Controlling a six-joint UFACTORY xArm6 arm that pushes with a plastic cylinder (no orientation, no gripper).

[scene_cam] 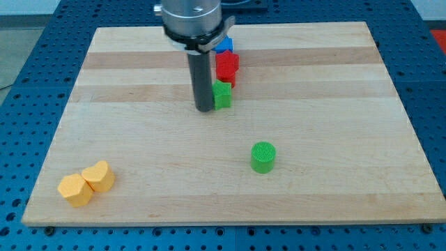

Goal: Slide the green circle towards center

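Near the bench's (139, 139) bottom-left corner sit two yellow blocks, touching: an orange-yellow hexagon-like block (74, 189) close to the bottom edge and a yellow heart-shaped block (99, 176) just to its right. Bare wood stretches from them across the middle of the board. At the view's top centre my tip (204, 109) rests on the bench, touching or just beside the left face of a green star-like block (222, 94). Above that block stand a red block (227, 67) and, partly hidden, a blue block (224, 45). There is no hand on this arm, only the rod. The green circle (263, 156) stands alone lower right of my tip, well apart from it, with open board all around and the bottom edge some way off.
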